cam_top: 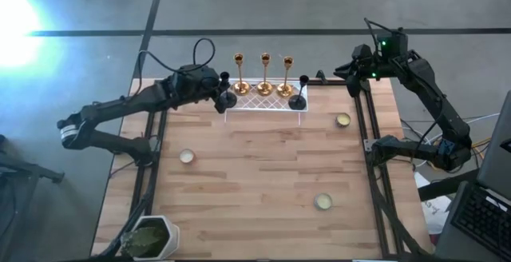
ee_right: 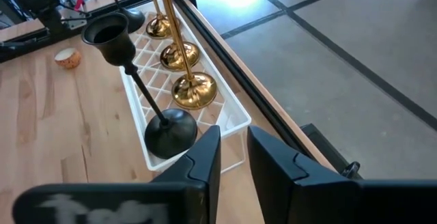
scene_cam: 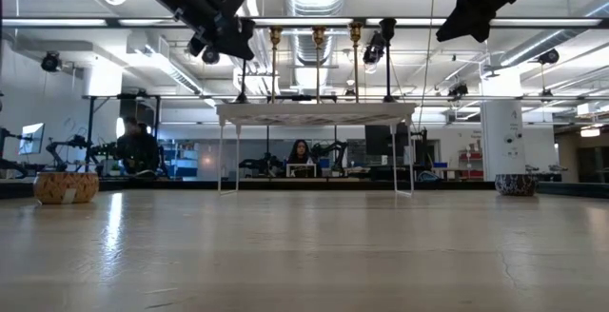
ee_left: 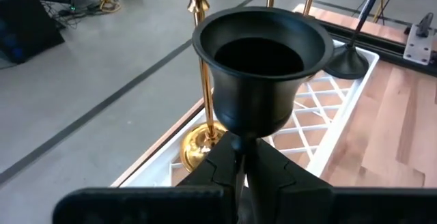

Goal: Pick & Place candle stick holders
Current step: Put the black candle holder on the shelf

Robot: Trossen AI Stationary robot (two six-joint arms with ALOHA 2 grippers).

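Three gold candlesticks [cam_top: 264, 74] and one black holder [cam_top: 299, 94] already stand in the white lattice tray [cam_top: 263, 102]. The left gripper [ee_left: 240, 166] clamps the second black holder [ee_left: 258, 67] over the tray's end (nearly placed, I'd say). The right gripper [ee_right: 232, 149] hangs open nearby. Three cream-gold cups [cam_top: 187, 156] remain on the table [cam_top: 255, 182].

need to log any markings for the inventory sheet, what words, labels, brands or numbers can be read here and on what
None can be read.
White lattice tray, gold candle stick holders and black candle stick holders: no markings show.
Right gripper: a pale patch on its body, too blurred to read.
Room screens in the low view: too small to read.
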